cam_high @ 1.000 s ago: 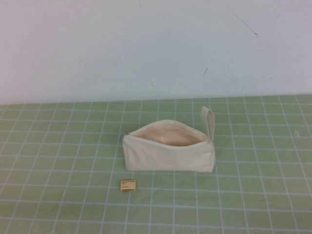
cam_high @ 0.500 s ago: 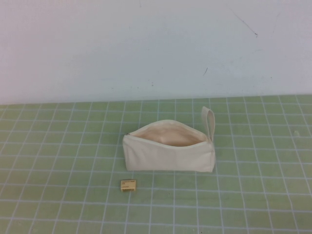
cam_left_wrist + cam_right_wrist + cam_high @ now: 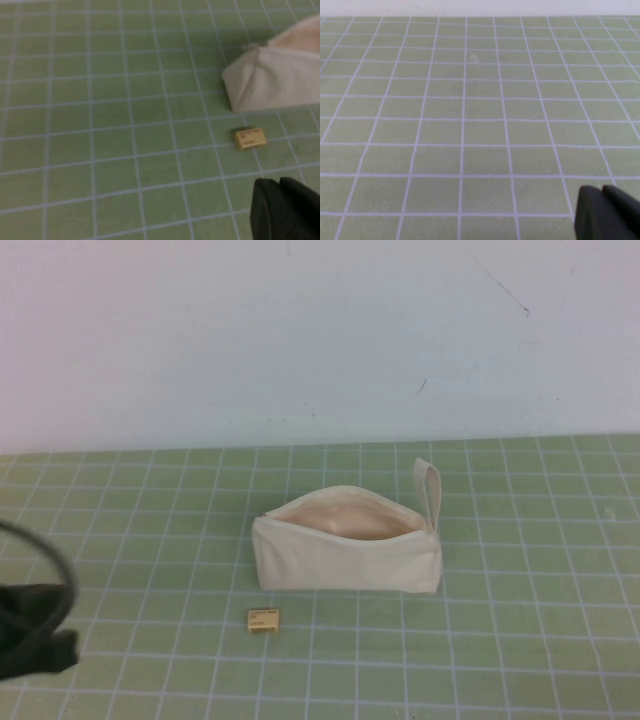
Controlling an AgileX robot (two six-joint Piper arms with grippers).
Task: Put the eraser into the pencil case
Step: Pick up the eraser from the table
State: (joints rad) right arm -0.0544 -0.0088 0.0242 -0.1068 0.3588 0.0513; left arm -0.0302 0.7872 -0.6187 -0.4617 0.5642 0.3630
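Tan eraser (image 3: 264,620) lies long-axis parallel to pencil case (image 3: 345,555); left hand (image 3: 287,210) and right hand (image 3: 607,212) states unclear.

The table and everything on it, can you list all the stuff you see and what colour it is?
pencil case: one, cream-white with a peach inside, unzipped and open at the top, near the middle of the mat.
loop strap: one, cream-white, at the pencil case's right end.
eraser: one, tan-yellow, lying on the mat just in front of the pencil case's left end, not touching it.
mat: one, green with white grid lines, covering the table.
wall: one, white, behind the mat.
left gripper: one, black, high over the mat on the robot's left side, short of the eraser.
right gripper: one, black, over a bare patch of mat, away from the eraser.
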